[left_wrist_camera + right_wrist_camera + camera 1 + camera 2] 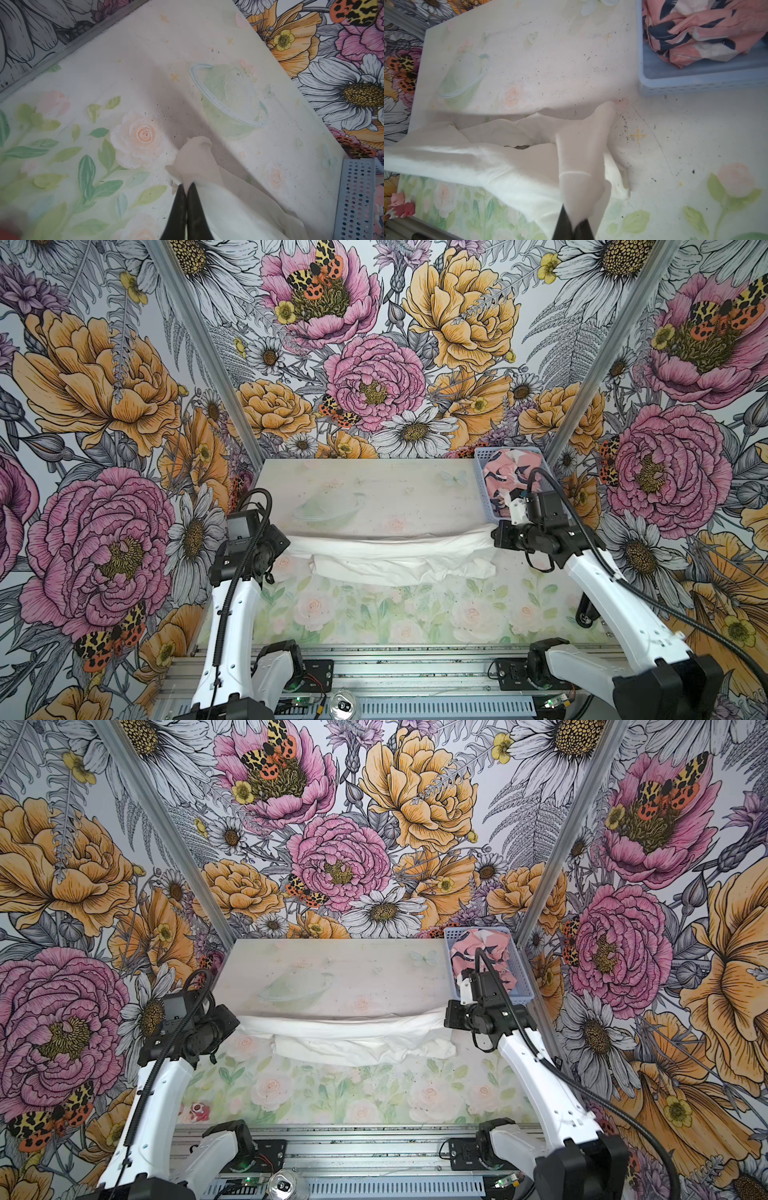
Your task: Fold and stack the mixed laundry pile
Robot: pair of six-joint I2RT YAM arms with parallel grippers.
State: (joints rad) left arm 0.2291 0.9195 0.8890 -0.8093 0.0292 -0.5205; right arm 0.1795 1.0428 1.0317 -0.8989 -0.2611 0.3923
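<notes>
White garment lies across the middle of the table as a long rumpled band, its long axis running side to side between the arms and one end pointing at each gripper. The far edge is drawn nearly straight, and looser layers sag in folds on the near side. The left gripper is pinched tight on a bunched corner at one end, and the right gripper is clamped on a strip of cloth at the other. The pink garment sits crumpled in the blue basket at the far right corner, just behind the right gripper. The step in hand looks like spreading the white piece flat before folding. To do it well, both ends should rise together and level, with even pull so neither pinch slips, then travel toward the near edge so the sagging layers unroll. The right arm should stay clear of the basket wall
</notes>
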